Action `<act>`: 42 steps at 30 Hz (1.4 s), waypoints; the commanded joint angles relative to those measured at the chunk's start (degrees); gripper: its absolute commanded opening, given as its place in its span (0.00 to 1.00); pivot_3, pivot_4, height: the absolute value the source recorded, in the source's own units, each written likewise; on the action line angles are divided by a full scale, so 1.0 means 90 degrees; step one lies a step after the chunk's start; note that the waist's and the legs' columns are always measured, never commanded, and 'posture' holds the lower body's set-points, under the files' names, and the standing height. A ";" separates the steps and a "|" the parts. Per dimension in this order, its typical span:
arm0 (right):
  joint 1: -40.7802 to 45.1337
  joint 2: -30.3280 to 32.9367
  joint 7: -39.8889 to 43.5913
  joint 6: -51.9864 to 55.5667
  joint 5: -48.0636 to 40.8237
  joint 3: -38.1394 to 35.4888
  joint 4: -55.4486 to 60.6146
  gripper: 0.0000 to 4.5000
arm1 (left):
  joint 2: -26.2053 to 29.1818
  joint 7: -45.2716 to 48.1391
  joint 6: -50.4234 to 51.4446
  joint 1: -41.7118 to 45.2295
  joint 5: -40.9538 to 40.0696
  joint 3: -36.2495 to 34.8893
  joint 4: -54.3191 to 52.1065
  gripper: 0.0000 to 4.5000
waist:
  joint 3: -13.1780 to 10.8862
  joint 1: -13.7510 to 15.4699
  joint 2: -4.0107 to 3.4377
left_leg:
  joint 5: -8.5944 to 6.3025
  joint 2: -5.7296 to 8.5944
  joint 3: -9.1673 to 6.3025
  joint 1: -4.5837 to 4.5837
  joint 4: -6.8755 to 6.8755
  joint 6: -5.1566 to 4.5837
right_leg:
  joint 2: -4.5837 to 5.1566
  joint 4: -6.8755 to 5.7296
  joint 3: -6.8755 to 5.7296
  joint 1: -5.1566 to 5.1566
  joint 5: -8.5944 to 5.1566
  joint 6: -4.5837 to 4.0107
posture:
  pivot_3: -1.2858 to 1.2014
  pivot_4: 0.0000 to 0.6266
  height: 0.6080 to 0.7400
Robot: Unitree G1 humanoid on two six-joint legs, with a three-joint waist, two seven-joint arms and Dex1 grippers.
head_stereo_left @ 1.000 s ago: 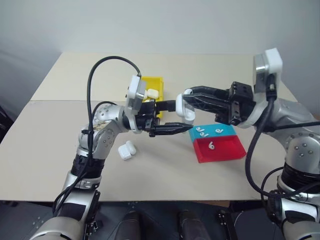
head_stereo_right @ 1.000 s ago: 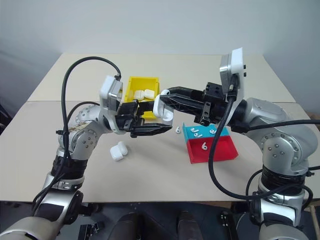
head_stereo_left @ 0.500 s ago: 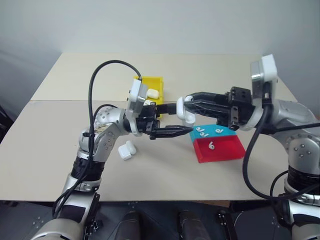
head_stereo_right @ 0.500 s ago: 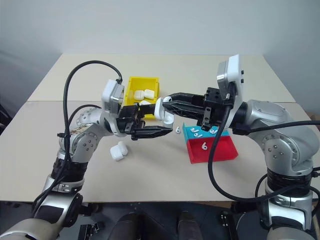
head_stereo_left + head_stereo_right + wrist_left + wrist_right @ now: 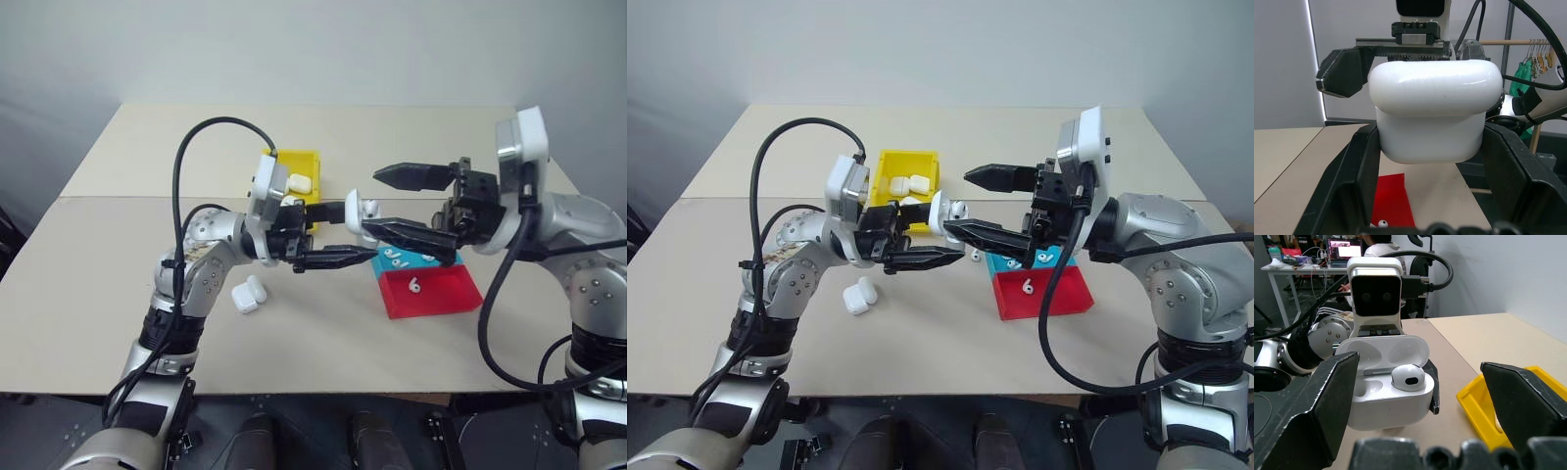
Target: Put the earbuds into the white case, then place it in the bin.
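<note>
My left gripper point(image 5: 359, 232) is shut on the white case point(image 5: 1388, 382) and holds it up over the table, lid open. One of the earbuds point(image 5: 1408, 376) sits in a socket of the case; the socket beside it looks empty. My right gripper point(image 5: 370, 201) faces the case from the other side, open wide, with one finger above it and one below, and holds nothing. More earbuds point(image 5: 397, 259) lie in the teal tray, and one earbud point(image 5: 414, 285) lies in the red tray. The yellow bin point(image 5: 299, 159) stands just behind my left gripper.
Three white cases point(image 5: 299, 182) lie in the bin. Another white case point(image 5: 249, 294) lies open on the table under my left forearm. The teal tray point(image 5: 443, 253) and the red tray point(image 5: 441, 294) sit side by side below my right gripper.
My right gripper has gone from shut at the open case to wide open. The left gripper and the case have stayed where they were.
</note>
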State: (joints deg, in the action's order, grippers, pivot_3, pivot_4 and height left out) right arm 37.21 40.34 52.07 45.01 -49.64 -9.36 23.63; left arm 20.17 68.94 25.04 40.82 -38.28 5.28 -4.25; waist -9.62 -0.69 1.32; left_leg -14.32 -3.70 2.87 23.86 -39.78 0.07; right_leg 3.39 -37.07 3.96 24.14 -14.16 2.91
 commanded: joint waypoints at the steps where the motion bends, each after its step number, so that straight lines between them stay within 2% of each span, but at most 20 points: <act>1: 0.0105 0.0141 -0.0014 -0.0133 -0.0018 -0.0160 -0.0008 1.00 | -0.0021 0.0021 -0.0170 0.0149 -0.0078 -0.0167 -0.0181 0.61 | 0.0000 0.0000 0.0000 | 0.0000 0.0000 0.0000 0.0000 0.0000 0.0000 | 0.0000 0.0000 0.0000 0.0000 0.0000 0.0000 | 0.52 0.24 1.00; 5: 0.0338 0.0574 0.0242 -0.0326 0.0229 -0.0334 -0.0452 1.00 | -0.0009 0.0035 -0.0174 0.0125 -0.0073 -0.0147 -0.0198 0.61 | 0.0000 0.0002 0.0000 | 0.0000 0.0000 0.0001 0.0000 -0.0001 0.0000 | 0.0001 0.0000 0.0000 0.0000 0.0000 0.0000 | 0.52 0.24 1.00; 8: 0.0841 0.1099 0.0814 -0.0516 0.0560 -0.0191 -0.1283 1.00 | 0.0000 0.0056 -0.0200 0.0098 -0.0061 -0.0140 -0.0200 0.61 | 0.0000 0.0002 0.0000 | 0.0000 0.0001 0.0003 -0.0001 0.0001 0.0000 | 0.0001 0.0002 0.0000 0.0000 0.0000 0.0000 | 0.52 0.24 1.00; 12: 0.1570 0.1734 0.2066 -0.1226 0.1557 0.0714 -0.2310 1.00 | 0.0015 0.0041 -0.0264 0.0036 -0.0028 -0.0147 -0.0208 0.61 | 0.0000 0.0000 0.0000 | 0.0000 -0.0001 0.0005 -0.0001 0.0005 -0.0001 | -0.0001 0.0008 0.0000 0.0002 0.0000 0.0000 | 0.52 0.24 1.00; 16: 0.2313 0.1914 0.3138 -0.2409 0.3099 0.2023 -0.3463 1.00 | 0.0039 -0.0020 -0.0307 -0.0060 -0.0010 -0.0191 -0.0270 0.61 | 0.0000 -0.0053 -0.0001 | -0.0001 -0.0002 0.0013 -0.0003 0.0004 -0.0003 | -0.0001 0.0007 0.0009 0.0005 0.0000 0.0000 | 0.52 0.24 1.00; 19: 0.2732 0.1725 0.3686 -0.3606 0.4293 0.2922 -0.4377 1.00 | 0.0077 -0.0067 -0.0308 -0.0168 -0.0018 -0.0218 -0.0363 0.61 | 0.0000 -0.0035 0.0000 | -0.0001 -0.0002 0.0014 -0.0003 0.0004 -0.0002 | -0.0001 0.0005 0.0008 0.0008 0.0000 0.0000 | 0.52 0.24 1.00; 23: 0.3381 0.1076 0.3877 -0.5372 0.5853 0.4022 -0.6185 1.00 | 0.0104 -0.0157 -0.0300 -0.0289 -0.0029 -0.0247 -0.0486 0.61 | -0.0001 -0.0061 -0.0001 | -0.0001 -0.0003 0.0021 -0.0002 0.0004 -0.0002 | 0.0000 0.0007 0.0011 0.0011 0.0000 0.0000 | 0.52 0.24 1.00; 28: 0.4103 0.0187 0.3338 -0.7006 0.7132 0.4692 -0.8611 1.00 | 0.0064 -0.0310 -0.0296 -0.0383 -0.0022 -0.0253 -0.0660 0.61 | -0.0002 -0.0038 -0.0002 | 0.0001 -0.0002 0.0020 -0.0001 0.0006 0.0002 | 0.0001 0.0007 0.0010 0.0012 0.0000 -0.0001 | 0.52 0.24 1.00; 30: 0.4337 -0.0088 0.3132 -0.7243 0.7485 0.4819 -0.9368 1.00 | 0.0081 -0.0391 -0.0286 -0.0440 -0.0027 -0.0275 -0.0763 0.61 | -0.0002 -0.0025 -0.0002 | 0.0002 -0.0002 0.0020 0.0001 0.0006 0.0004 | 0.0003 0.0009 0.0008 0.0012 0.0000 -0.0001 | 0.52 0.24 1.00; 33: 0.4558 -0.0243 0.2823 -0.7788 0.8073 0.5062 -1.0055 0.86 | 0.0147 -0.0521 -0.0246 -0.0577 -0.0049 -0.0328 -0.0967 0.61 | -0.0002 -0.0018 -0.0004 | 0.0003 -0.0002 0.0021 0.0001 0.0009 0.0006 | 0.0005 0.0008 0.0008 0.0013 0.0000 -0.0001 | 0.52 0.24 1.00; 36: 0.4673 -0.0352 0.2791 -0.7955 0.8327 0.5046 -1.0444 0.64 | 0.0203 -0.0652 -0.0219 -0.0720 -0.0049 -0.0358 -0.1138 0.61 | -0.0003 -0.0028 -0.0005 | 0.0003 -0.0002 0.0023 0.0001 0.0010 0.0006 | 0.0005 0.0009 0.0008 0.0014 0.0000 -0.0001 | 0.52 0.24 1.00; 42: 0.4790 -0.0411 0.2815 -0.8363 0.8673 0.4999 -1.0798 0.64 | 0.0287 -0.0855 -0.0196 -0.0929 -0.0094 -0.0402 -0.1401 0.61 | -0.0004 -0.0073 -0.0007 | 0.0005 -0.0003 0.0023 -0.0004 0.0008 0.0009 | 0.0004 0.0001 0.0010 0.0013 0.0000 -0.0002 | 0.52 0.24 1.00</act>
State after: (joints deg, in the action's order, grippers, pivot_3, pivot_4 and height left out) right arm 78.21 36.40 77.49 -28.71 27.74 36.40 -73.14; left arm 22.51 61.85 23.84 32.48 -38.33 2.72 -14.42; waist -9.66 -1.35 1.26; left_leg -14.27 -3.72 3.08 23.82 -39.70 0.15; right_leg 3.42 -37.06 4.05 24.26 -14.16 2.90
